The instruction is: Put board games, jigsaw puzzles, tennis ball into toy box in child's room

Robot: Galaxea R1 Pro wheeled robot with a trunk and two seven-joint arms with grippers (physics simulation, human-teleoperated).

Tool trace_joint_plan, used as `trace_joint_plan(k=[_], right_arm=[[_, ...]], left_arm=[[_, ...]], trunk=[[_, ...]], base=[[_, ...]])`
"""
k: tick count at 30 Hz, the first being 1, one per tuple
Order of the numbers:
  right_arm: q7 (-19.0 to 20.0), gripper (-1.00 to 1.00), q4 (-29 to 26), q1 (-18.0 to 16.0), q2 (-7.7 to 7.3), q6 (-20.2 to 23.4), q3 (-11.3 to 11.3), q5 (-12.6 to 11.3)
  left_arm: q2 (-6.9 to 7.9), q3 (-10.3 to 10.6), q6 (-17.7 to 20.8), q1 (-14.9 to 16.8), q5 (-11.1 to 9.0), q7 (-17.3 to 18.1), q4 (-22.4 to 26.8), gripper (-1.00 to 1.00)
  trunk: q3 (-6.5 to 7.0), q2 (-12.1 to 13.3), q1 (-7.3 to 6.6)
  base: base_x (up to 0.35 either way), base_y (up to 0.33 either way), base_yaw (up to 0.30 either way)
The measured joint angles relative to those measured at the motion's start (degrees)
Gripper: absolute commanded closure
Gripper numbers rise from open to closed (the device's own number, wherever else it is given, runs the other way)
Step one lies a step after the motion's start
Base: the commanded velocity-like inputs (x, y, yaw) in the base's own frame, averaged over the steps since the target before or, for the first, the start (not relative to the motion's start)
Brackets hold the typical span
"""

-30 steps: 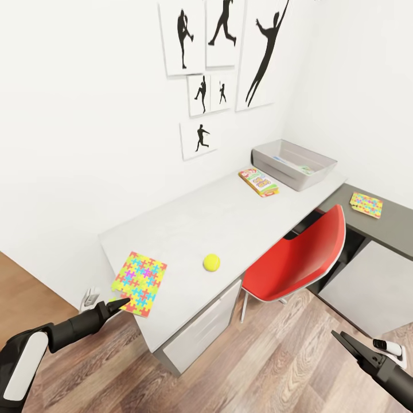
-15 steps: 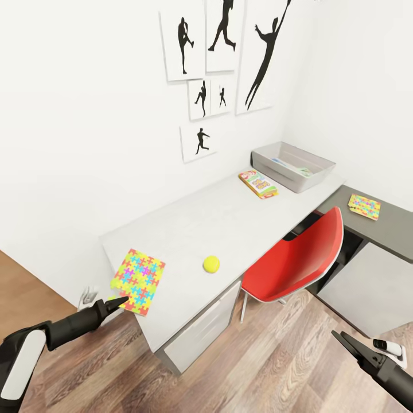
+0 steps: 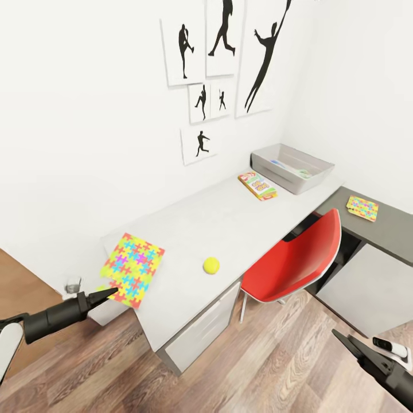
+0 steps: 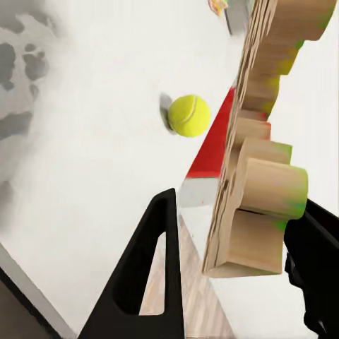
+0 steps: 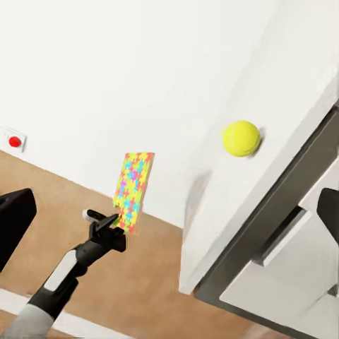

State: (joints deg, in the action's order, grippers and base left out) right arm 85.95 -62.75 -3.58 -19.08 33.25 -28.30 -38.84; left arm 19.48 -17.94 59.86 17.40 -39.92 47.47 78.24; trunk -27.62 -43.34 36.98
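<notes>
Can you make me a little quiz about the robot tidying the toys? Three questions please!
1. True or false: the left claw is holding a jigsaw puzzle.
2. What stands nearest the toy box on the table? A) the tennis ball B) the board game C) the red chair
3. Fill in: the second puzzle lies on the ____ grey cabinet top.

Key: 1 true; 2 B; 3 dark.

Bright even sim light, soft shadows, wide-angle stretch at head view edges, close-up blur in left wrist view
</notes>
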Motion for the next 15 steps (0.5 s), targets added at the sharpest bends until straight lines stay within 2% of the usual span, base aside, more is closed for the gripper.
trace_joint_plan(k=[2, 3, 5, 10, 15], right_arm=[[0.7, -1.0, 0.0, 0.0, 0.01, 0.0, 0.0, 0.0], [1.0, -1.0, 0.0, 0.0, 0.01, 0.0, 0.0, 0.0], [1.2, -1.0, 0.0, 0.0, 0.01, -0.1, 0.0, 0.0], [1.2, -1.0, 0.0, 0.0, 0.59, -0.2, 0.1, 0.0], [1.4, -1.0, -0.1, 0.0, 1.4, -0.1, -0.1, 0.0]], left_arm=[[0.93, 0.1, 0.0, 0.0, -0.3, 3.1, 0.2, 1.0], [1.75, 0.5, 0.0, 0.0, -1.3, 6.5, 0.5, 1.0], [2.9, 1.7, 0.0, 0.0, -1.0, 10.9, 0.6, 1.0], [5.2, 4.4, -0.1, 0.0, -1.1, 14.4, 0.6, 1.0], [5.75, 5.0, -0.1, 0.1, -1.2, 14.9, 0.7, 1.0]], trunk=[[0.36, 0.8, -0.44], [0.54, 1.2, -0.66], [0.9, 2.0, -1.1], [1.8, 4.0, -2.2], [2.74, 6.0, -3.3]], base=[[0.0, 0.0, 0.0], [0.0, 0.0, 0.0], [0.0, 0.0, 0.0], [0.0, 0.0, 0.0], [0.0, 0.0, 0.0]])
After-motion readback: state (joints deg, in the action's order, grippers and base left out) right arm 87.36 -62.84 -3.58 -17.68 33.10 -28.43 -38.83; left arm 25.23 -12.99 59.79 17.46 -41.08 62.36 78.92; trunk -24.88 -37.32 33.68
